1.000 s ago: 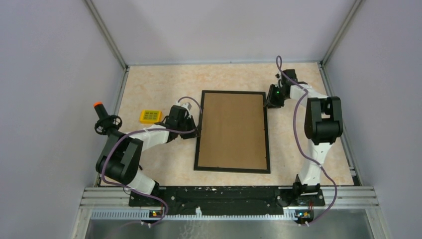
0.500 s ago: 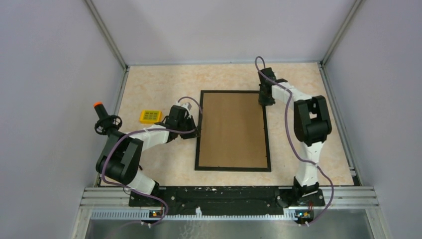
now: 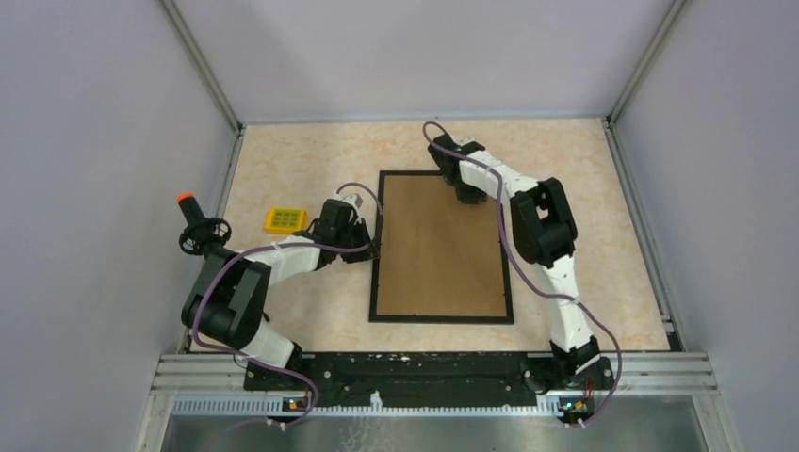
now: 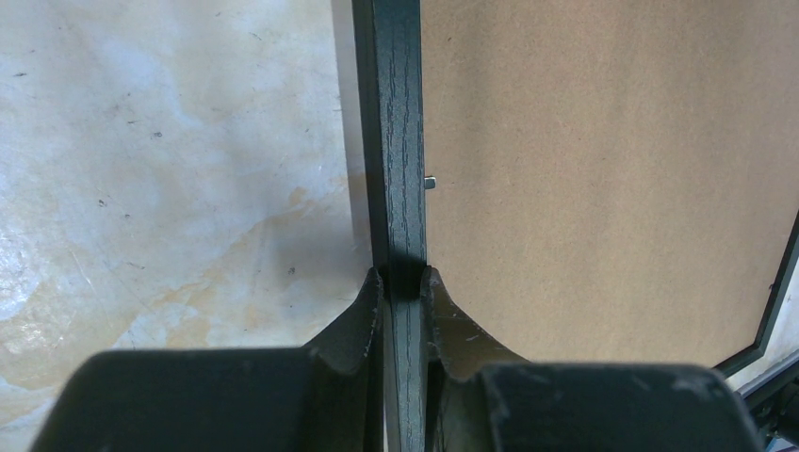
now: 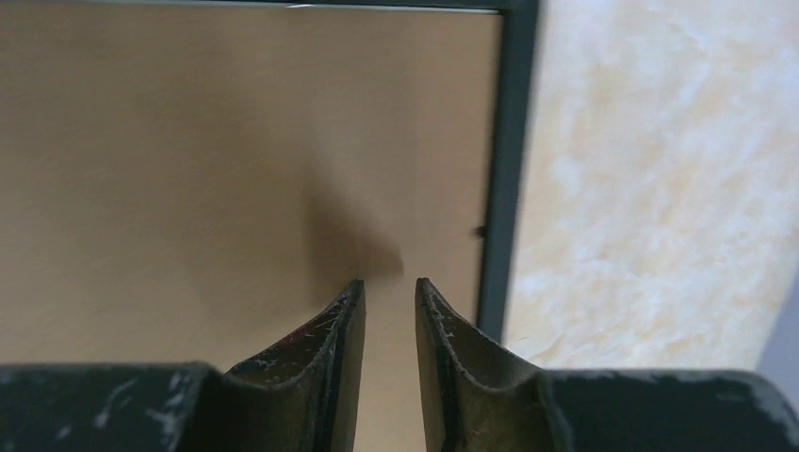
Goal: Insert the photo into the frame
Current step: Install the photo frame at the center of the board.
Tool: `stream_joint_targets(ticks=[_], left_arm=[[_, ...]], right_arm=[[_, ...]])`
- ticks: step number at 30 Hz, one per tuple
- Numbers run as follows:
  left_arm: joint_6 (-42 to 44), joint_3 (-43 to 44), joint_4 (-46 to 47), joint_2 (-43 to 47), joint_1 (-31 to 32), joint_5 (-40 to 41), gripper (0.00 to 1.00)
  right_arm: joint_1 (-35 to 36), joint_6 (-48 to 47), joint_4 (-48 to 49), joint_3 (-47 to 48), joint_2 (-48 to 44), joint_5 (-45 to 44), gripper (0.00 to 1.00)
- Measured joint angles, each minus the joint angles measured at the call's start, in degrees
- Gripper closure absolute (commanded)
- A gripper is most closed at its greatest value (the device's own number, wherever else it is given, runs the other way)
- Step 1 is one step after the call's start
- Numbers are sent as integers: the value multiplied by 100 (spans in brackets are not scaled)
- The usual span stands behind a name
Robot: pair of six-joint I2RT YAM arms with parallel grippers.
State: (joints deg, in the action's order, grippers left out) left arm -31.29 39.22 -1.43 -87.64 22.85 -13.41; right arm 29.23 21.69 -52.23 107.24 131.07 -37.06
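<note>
The large thin black rectangular picture frame (image 3: 441, 319) is laid flat in the middle of the beige marbled table (image 3: 301, 160), where it was a second ago. The right arm has been swung leftward since then, from beyond the frame's far right corner to above its far end. Inside the frame a plain brown cardboard sheet (image 3: 441, 254) is held, filling it from rail to rail. The frame's left rail is pinched by the left gripper (image 4: 403, 278), exactly as before. The right gripper (image 5: 388, 287) is poised over the cardboard near the right rail, its fingers narrowly parted with nothing between them. A small yellow rectangular block (image 3: 285, 219) is seen left of the frame, well apart.
</note>
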Motion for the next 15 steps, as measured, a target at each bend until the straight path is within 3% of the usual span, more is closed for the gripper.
stream_joint_targets(ticks=[6, 9, 15], left_arm=[[-2, 0, -13, 11, 2, 24, 97], [2, 9, -70, 57, 17, 72, 66], [74, 46, -1040, 782, 162, 299, 22]], right_arm=[[157, 17, -39, 308, -256, 1294, 60], [-219, 46, 494, -450, -1158, 2369, 52], [-1504, 44, 1471, -2371, -3045, 3670, 47]])
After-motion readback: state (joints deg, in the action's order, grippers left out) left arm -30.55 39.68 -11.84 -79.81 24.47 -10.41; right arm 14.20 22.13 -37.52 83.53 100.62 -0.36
